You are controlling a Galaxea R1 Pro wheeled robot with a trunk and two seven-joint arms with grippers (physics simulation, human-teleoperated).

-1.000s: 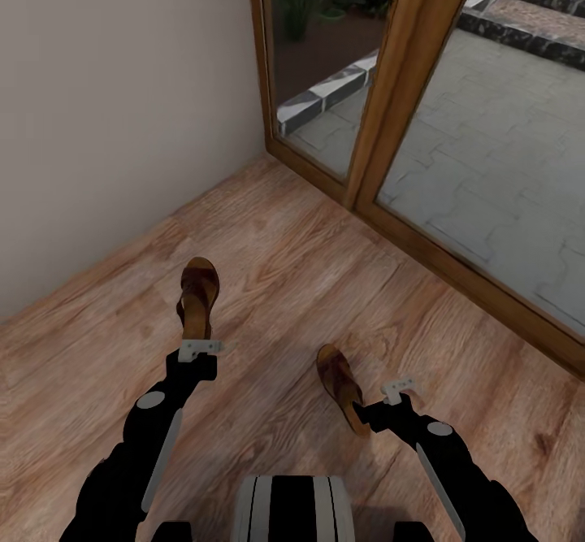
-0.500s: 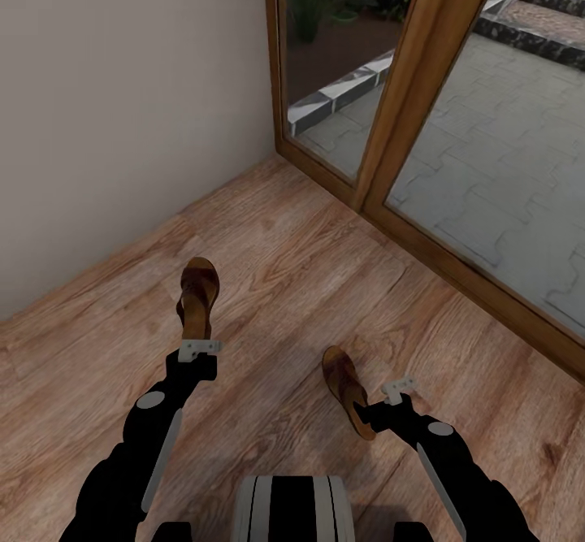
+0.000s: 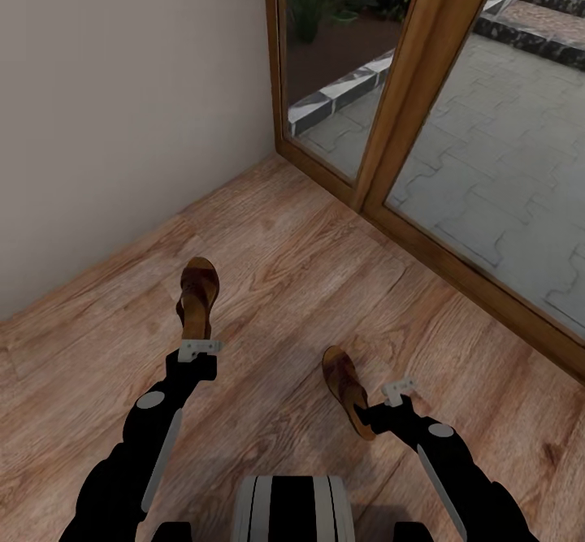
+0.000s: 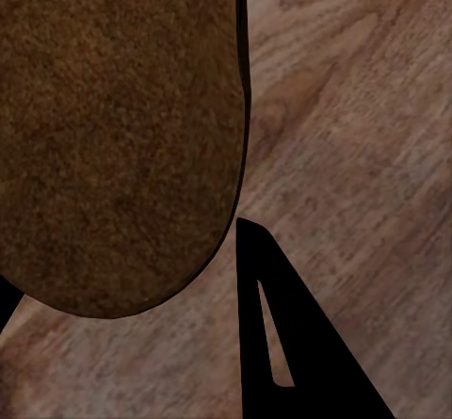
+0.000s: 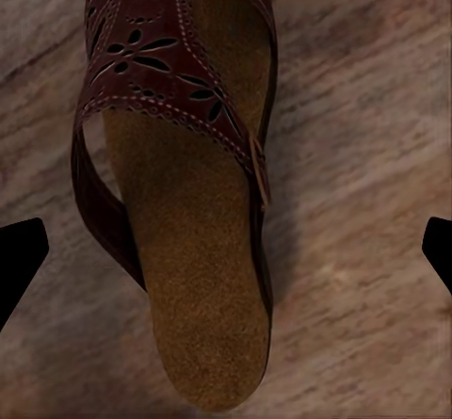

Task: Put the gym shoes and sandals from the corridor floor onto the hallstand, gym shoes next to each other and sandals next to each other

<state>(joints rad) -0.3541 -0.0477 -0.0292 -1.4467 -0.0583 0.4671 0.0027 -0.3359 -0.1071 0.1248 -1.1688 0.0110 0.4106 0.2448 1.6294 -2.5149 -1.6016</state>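
Gripping the heel of one sandal in the left gripper, apparently clamped, judging by a dark finger touching the sole's edge in the left wrist view, and holding it toe-first toward the corner of the corridor floor between the plain wall and the glazed door. Hovering the right gripper, spread wide with nothing in it, just beside the heel of the other sandal, lying flat on the planks nearer the robot, well clear of the door-side floor edge. Working on securing this second sandal, most likely. Doing it well probably meaning: centring over the tan insole near the heel, lining both pads up across the sole's narrow width, lowering until straddling both sides of the sole, then closing firmly below the perforated strap to avoid crushing or snagging it. Lifting straight up afterwards, watching for tilting or slipping of the thin sole, and holding the left grasp level meanwhile. Not seeing the hallstand or gym shoes here.
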